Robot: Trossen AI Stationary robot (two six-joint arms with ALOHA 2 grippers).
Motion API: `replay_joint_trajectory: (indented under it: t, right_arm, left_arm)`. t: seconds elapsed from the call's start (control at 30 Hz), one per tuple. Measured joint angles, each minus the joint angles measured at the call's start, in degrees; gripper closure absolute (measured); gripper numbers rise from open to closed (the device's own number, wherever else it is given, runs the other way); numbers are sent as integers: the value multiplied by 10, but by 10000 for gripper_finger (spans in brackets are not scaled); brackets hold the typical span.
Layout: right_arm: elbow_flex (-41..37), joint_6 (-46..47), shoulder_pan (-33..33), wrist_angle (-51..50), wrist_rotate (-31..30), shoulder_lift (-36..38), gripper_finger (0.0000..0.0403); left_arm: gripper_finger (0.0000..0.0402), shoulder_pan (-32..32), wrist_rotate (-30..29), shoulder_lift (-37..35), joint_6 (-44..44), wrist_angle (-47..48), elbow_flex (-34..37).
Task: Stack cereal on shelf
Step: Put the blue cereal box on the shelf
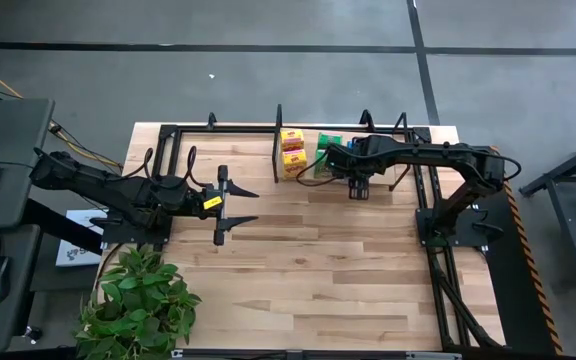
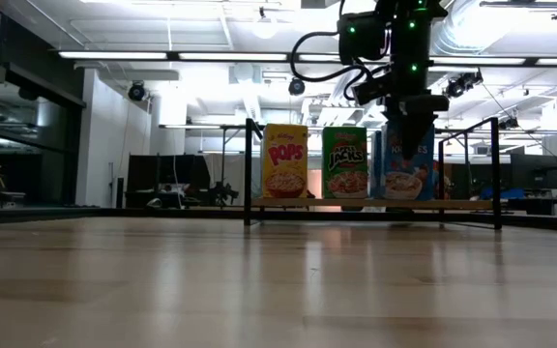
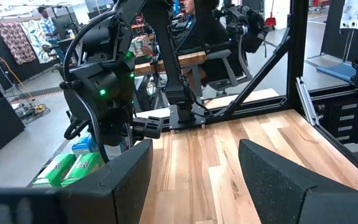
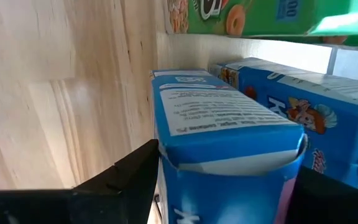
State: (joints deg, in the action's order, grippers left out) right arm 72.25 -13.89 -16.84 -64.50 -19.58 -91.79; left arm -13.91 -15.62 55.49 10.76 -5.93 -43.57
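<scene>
bench: the big striped light-wood bench (image 1: 308, 270) carries everything; most of its near half is bare board.
shelf: the low black metal-tube shelf with a flat pale wooden board (image 2: 375, 204) runs along the bench's 12 o'clock edge, seen from above.
cereal on the shelf: in the low view three small cardboard boxes stand upright in a row on the board, a yellow-orange box (image 2: 285, 160), a green box (image 2: 345, 162) and a blue box (image 2: 406, 174) partly behind my arm.
key relation: the blue box sits directly between my right fingers, long axis upright, with a second blue box (image 4: 328, 106) just beside it toward the shelf's back.
my right end effector (image 1: 358, 188): reaches over the shelf and straddles the blue box (image 4: 229, 143); my fingers are on either side of its broad faces, set about to its thickness. I judge this a grip or a release in progress; I cannot tell which.
my left end effector (image 1: 236, 205): waits over the bench near 9 o'clock, fingers spread wide, holding nothing, well apart from the shelf. My right arm is plainly the nearer one.
writing: "POPS" on the yellow-orange box, "JACKS" on the green one; the blue front shows "K...ES", the rest hidden.
</scene>
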Motion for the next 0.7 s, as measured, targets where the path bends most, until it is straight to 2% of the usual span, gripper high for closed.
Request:
replay_joint_trajectory:
  t: [0.47, 0.7]
  right_arm:
    - [0, -12, 0, 0, -18, 3, 185]
    - [47, 5, 0, -14, -9, 3, 185]
  left_arm:
    - [172, 0, 0, 0, 0, -4, 0]
    - [172, 0, 0, 0, 5, -4, 0]
